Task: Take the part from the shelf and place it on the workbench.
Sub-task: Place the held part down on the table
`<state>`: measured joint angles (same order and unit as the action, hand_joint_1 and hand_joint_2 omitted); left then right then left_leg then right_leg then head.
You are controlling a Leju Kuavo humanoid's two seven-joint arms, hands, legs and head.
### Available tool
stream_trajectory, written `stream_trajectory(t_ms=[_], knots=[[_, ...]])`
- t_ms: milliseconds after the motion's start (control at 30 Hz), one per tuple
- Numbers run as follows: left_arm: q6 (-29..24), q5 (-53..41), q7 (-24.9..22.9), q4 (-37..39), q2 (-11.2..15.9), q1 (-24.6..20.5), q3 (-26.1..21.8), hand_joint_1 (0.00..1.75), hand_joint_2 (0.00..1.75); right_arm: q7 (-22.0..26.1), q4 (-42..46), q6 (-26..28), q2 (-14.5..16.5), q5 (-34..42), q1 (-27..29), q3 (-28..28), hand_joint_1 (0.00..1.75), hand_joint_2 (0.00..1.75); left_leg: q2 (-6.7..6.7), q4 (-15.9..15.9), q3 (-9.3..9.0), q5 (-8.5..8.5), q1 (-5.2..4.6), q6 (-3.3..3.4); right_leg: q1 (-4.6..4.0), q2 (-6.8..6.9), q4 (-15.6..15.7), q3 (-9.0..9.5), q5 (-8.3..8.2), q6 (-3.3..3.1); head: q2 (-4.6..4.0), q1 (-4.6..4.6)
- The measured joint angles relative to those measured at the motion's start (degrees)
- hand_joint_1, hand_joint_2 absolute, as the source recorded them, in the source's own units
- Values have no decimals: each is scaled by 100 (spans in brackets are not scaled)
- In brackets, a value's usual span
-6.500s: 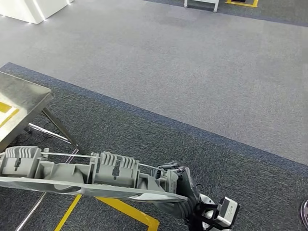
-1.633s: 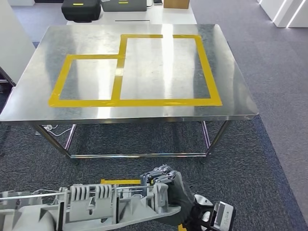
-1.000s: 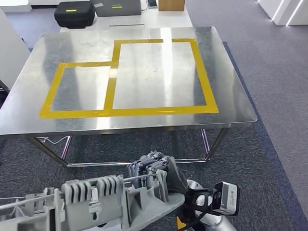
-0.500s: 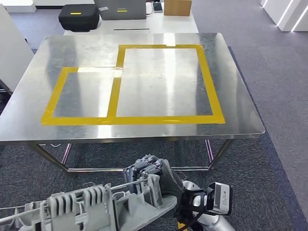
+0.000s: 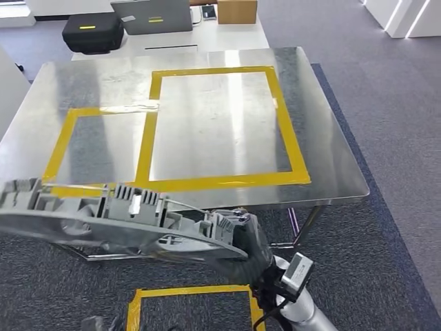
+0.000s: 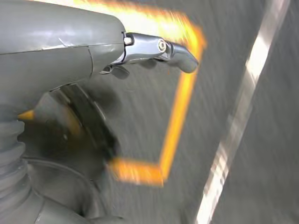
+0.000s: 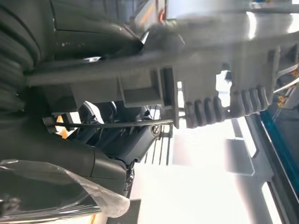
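The part [image 5: 119, 214] is a long grey moulded plastic piece with ribbed blocks and a thin wire along it. It lies level across the front edge of the steel workbench [image 5: 333, 172], held in the air. My right hand [image 5: 249, 241] grips its right end, just in front of the bench edge. In the right wrist view the part [image 7: 211, 93] runs across the picture with dark fingers [image 7: 116, 140] wrapped under it. My left hand [image 6: 70, 60] hangs over the carpet, one metal finger [image 6: 159, 46] stretched out, holding nothing.
Yellow tape marks a large rectangle [image 5: 283, 124] and a smaller one [image 5: 57, 145] on the bench top. Behind it a white table carries a black case [image 5: 91, 31], a laptop [image 5: 151, 14] and a cardboard box [image 5: 236, 10]. A yellow tape square [image 5: 192, 293] marks the carpet.
The view has shifted as the camera moved closer to the bench. The part in my right hand has risen, and its left end now overlaps the bench's front edge.
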<state>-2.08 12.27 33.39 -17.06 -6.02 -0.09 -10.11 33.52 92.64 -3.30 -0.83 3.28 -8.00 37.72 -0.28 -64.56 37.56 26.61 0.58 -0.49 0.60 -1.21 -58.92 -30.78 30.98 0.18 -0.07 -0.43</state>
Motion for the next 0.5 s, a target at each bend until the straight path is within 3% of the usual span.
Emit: stream_trajectory(t_ms=[67,200,267,333,367,400,433,500], knots=[[45,33,62,150,175,126,4,0,175,-5,18,-3,-31,-42,59,-92,175,175,3,307,-110,-23,-34,42,-9,13,7,9,52,77,0,-19],[19,28,14,333,284,135,20,0,175,-33,55,-30,-38,-88,95,-162,175,175,-28,442,-186,43,-33,171,-7,70,-61,-17,154,209,0,-21],[8,7,-2,382,307,125,36,0,175,-58,70,-34,-42,-119,125,-186,175,175,-22,476,-245,71,-20,234,-6,82,-602,-318,392,246,0,-3],[16,-21,-16,411,333,105,48,0,175,-78,88,-36,-45,-138,185,-213,175,175,-23,478,-270,103,-33,277,-4,85,-1356,-789,613,254,0,4],[28,-32,-24,422,342,99,53,0,175,-89,102,-38,-46,-151,220,-234,175,175,-28,478,-290,120,-44,290,-6,86,-1560,-955,599,246,0,4],[42,-40,-32,431,347,96,61,0,175,-102,117,-43,-48,-168,249,-258,175,175,-35,478,-320,141,-56,298,-11,86,-1542,-1012,465,227,0,5],[55,-49,-39,440,350,95,72,0,175,-114,133,-49,-49,-186,271,-284,175,175,-43,479,-360,165,-70,301,-21,85,-1299,-951,232,192,0,6],[68,-64,-44,457,347,88,100,0,175,-130,163,-60,-51,-210,290,-324,175,175,-52,484,-435,214,-96,293,-59,89,-561,-652,-206,89,0,-6]])
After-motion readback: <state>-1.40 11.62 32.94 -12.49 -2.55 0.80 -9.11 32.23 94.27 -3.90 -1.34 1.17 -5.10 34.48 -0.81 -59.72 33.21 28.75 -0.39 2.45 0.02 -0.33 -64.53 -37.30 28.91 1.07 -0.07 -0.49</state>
